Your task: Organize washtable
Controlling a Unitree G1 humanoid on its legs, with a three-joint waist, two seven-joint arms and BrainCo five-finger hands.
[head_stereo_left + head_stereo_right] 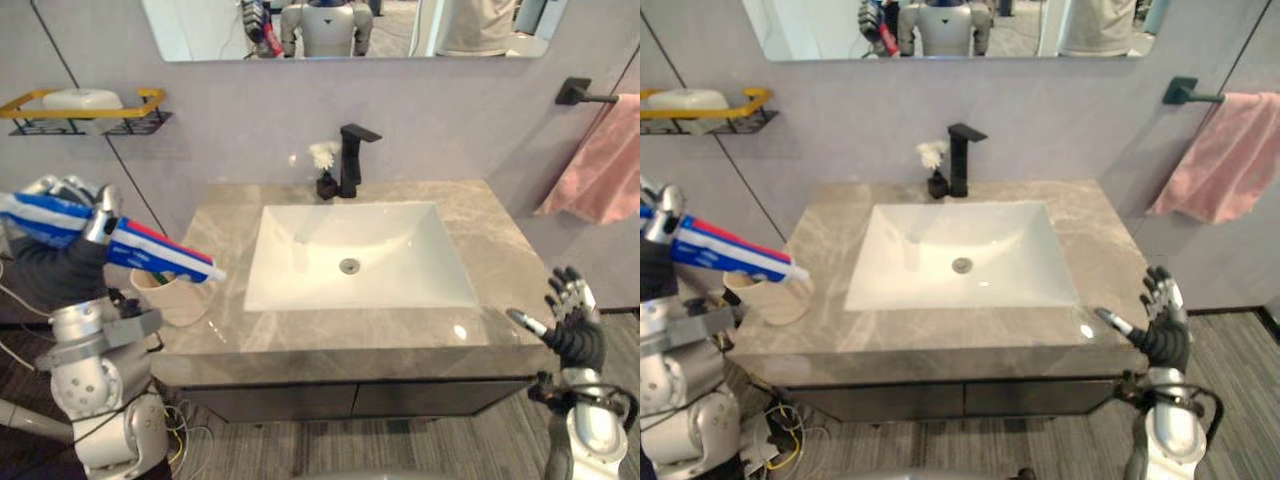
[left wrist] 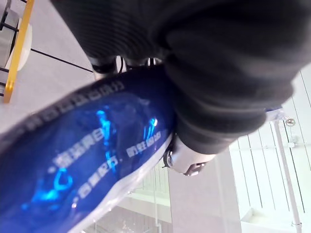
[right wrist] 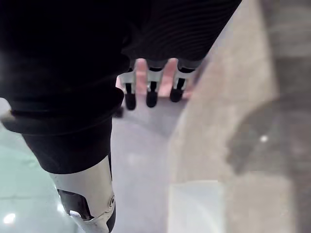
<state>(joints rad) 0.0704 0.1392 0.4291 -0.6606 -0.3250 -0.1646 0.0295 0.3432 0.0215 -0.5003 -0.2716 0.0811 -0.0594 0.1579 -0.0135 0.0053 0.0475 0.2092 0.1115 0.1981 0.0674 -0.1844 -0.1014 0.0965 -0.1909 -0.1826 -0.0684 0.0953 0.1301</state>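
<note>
Grey marble-look washtable point(image 1: 480, 215) against a pale wall, with a white sink point(image 1: 390, 255) sunk in the middle, a black faucet point(image 1: 352, 158) behind it and a little black vase with a white flower point(image 1: 325, 172) right beside the faucet. Up top we've got a mirror point(image 1: 200, 30), on the left wall a yellow shelf point(image 1: 150, 98) holding a white lump point(image 1: 82, 99), and on the right a pink towel point(image 1: 600, 165) hanging off a black bar. Our left hand point(image 1: 70, 235) has its fingers wrapped round a blue, white and red toothpaste tube point(image 1: 160, 255), held at a slant over the counter's left end, its far end above a beige cup point(image 1: 180, 300) standing there; we can't tell if they touch. Our right hand point(image 1: 572, 320) hangs just off the right front corner, fingers spread and relaxed, holding nothing.
</note>
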